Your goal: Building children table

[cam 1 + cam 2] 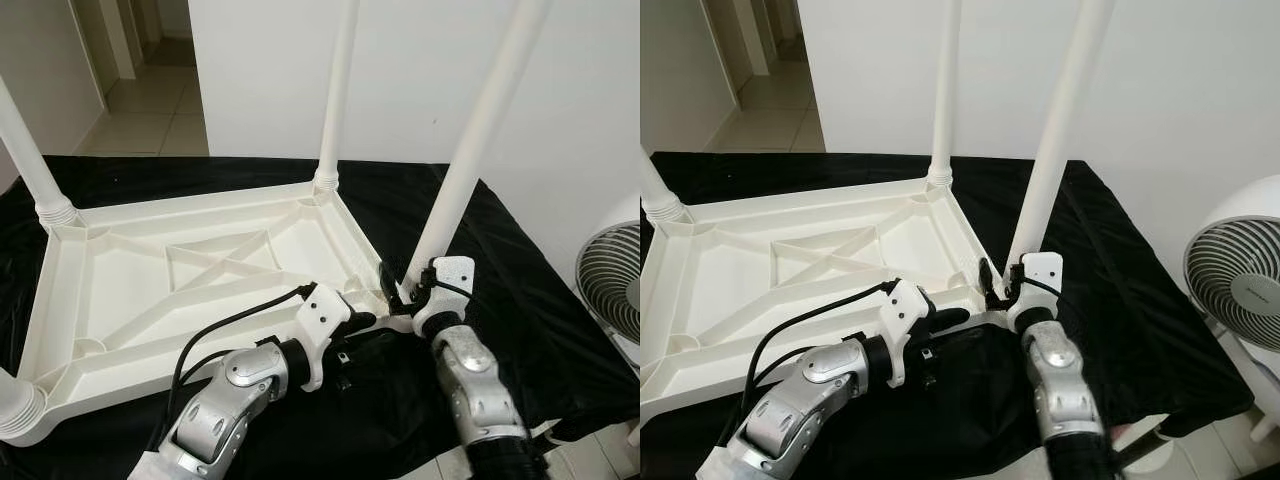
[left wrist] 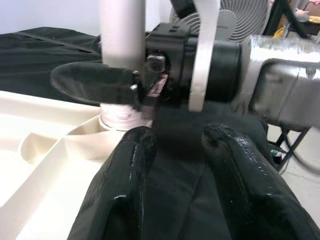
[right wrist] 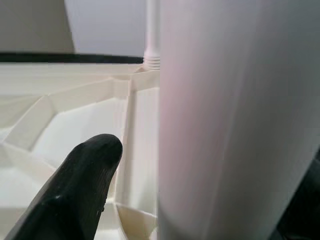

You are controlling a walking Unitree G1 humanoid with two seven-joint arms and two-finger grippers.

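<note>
A white plastic children's table [image 1: 150, 290] lies upside down on a black cloth, with its legs pointing up. My right gripper [image 1: 398, 285] is at the base of the near right leg [image 1: 470, 150], open around it where it meets the corner socket. One of its fingers [image 3: 80, 190] shows beside the leg [image 3: 225, 125]; the other is hidden behind it. My left gripper [image 1: 368, 322] hovers just to the left of that corner, over the cloth by the table's rim. Its two fingers [image 2: 125, 190] are slightly apart and hold nothing.
Further legs stand at the far right corner [image 1: 335, 90], the far left corner [image 1: 25, 150] and the near left corner [image 1: 15, 405]. A white fan [image 1: 610, 280] stands on the floor to the right. A white wall is behind, with a doorway [image 1: 150, 110] at the far left.
</note>
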